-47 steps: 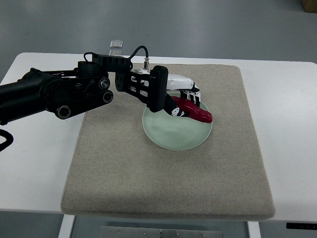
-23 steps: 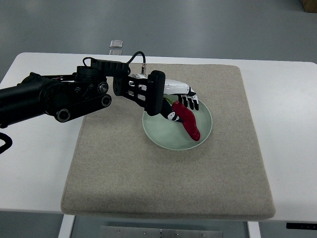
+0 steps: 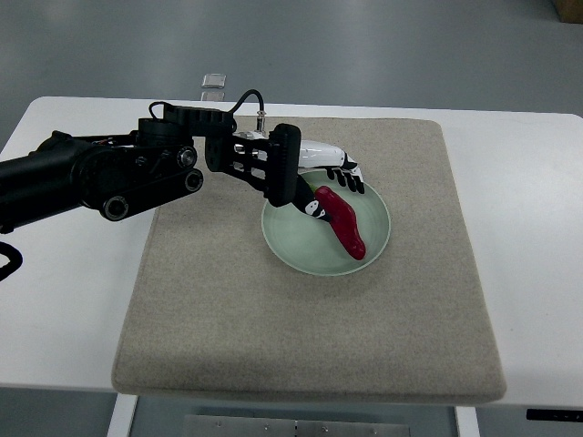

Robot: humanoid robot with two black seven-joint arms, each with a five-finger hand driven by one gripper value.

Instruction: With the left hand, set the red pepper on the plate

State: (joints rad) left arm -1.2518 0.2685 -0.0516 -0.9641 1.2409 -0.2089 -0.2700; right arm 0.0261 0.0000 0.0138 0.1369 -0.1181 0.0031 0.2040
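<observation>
A red pepper (image 3: 344, 223) lies inside the pale green plate (image 3: 301, 257), pointing from the plate's upper middle down to its right side. My left hand (image 3: 332, 185) hovers over the plate's far rim, just above the pepper's stem end. Its white and black fingers (image 3: 350, 178) are spread and open, and nothing is held between them. The black left arm (image 3: 118, 173) comes in from the left edge. My right hand is out of view.
The plate sits on a beige felt mat (image 3: 273, 328) that covers most of the white table (image 3: 528, 237). A small clear object (image 3: 212, 85) lies at the table's far edge.
The pepper dropped from the hand's grasp into the plate and now lies flat. The left hand has opened and drawn back slightly up and left.
</observation>
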